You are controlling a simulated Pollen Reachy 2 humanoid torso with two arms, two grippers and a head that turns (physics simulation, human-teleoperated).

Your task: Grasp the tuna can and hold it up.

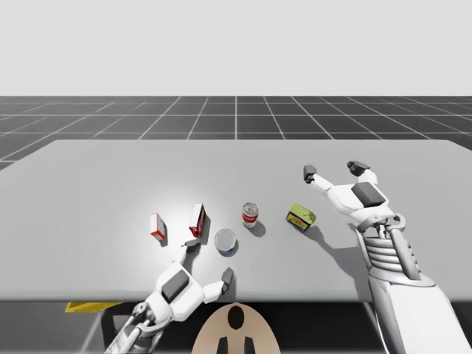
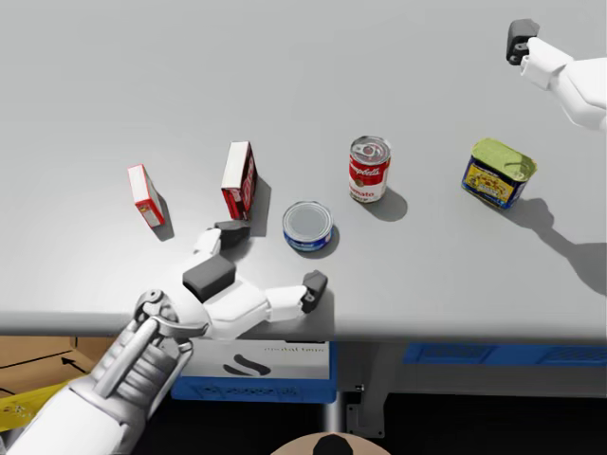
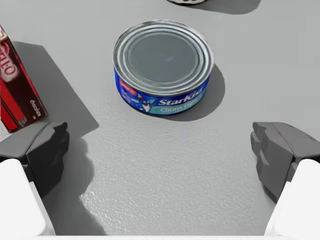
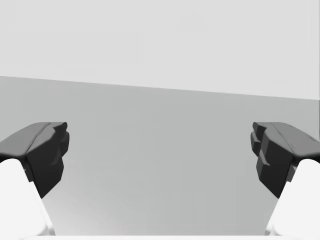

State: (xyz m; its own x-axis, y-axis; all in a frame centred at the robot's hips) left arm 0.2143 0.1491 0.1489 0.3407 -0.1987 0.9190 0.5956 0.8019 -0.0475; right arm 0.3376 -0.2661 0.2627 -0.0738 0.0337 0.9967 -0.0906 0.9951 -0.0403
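Just ahead of my left gripper [image 3: 160, 147], whose fingers are spread wide, the tuna can [image 3: 163, 65] stands upright on the table [image 3: 165, 180], lid sealed, touching neither finger. A red box [image 3: 17, 85] stands beside one finger. My right gripper [image 1: 333, 170], well apart, is spread too, holding nothing.

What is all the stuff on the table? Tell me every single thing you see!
flat round metal tuna can: one, blue with a silver lid, near the table's front edge, just ahead of my left gripper.
tall round soup can: one, red and white, upright, behind the tuna can.
rectangular metal tin: one, blue with a yellow-green top, right of the soup can.
small cardboard boxes: two, red and white, upright, left of the tuna can.
table: one, grey, under everything.
left gripper: one, white and dark grey, open, at the front edge.
right gripper: one, same colours, open, beyond the tin.
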